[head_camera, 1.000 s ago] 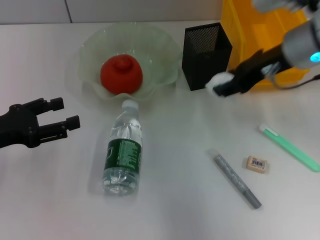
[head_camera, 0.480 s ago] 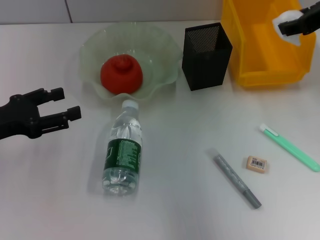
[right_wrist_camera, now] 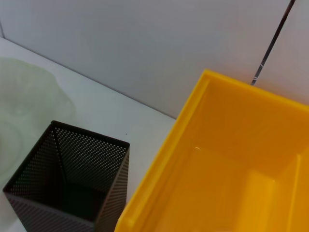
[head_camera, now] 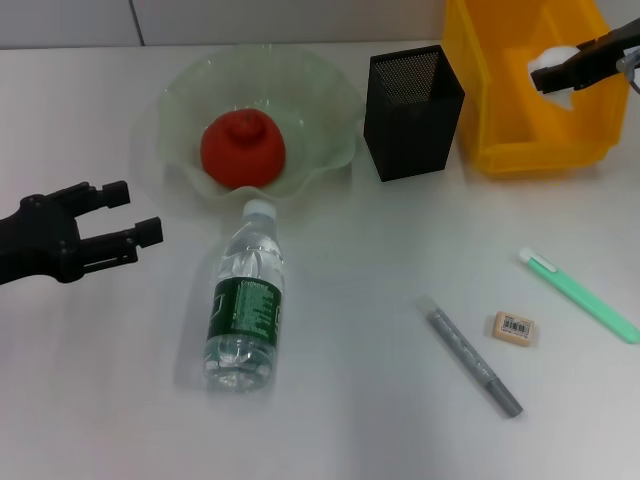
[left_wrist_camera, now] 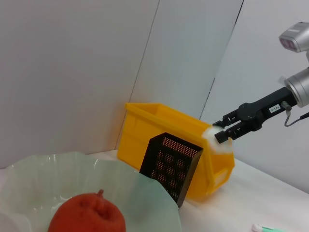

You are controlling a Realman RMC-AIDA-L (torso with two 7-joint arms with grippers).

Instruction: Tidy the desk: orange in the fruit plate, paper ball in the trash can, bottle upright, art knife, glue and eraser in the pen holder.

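A smooth, matte white counter [head_camera: 350, 420] fills the head view, bounded at the top of the frame by a pale grey panelled wall [head_camera: 280, 20]. Nearest, in the lower right, a grey marker-like stick [head_camera: 475, 357] is laid diagonally, with the small tan eraser [head_camera: 514, 327], barcode label up, just beside it and a slim mint-green pen-shaped tool [head_camera: 580, 296] near the right edge. In the lower centre the clear, ribbed plastic bottle [head_camera: 246, 299] is seen lying on its side, dark green label around its middle and white cap pointed toward the bowl. At the left edge the black left end effector [head_camera: 135, 215] is held above the counter with its fingers parted and nothing between them. Farther back, in the upper left, the red-orange, knobbed orange [head_camera: 242, 149] is seated inside the translucent pale-green fruit plate [head_camera: 330, 100] with its wavy rim. Beside it, at upper centre, the square black mesh pen holder [head_camera: 412, 112] is stood upright. Farthest, in the upper right, the glossy yellow plastic trash can [head_camera: 500, 110] is found, and above its opening the lumpy white paper ball [head_camera: 553, 74] is pinched by the right end effector [head_camera: 560, 72].
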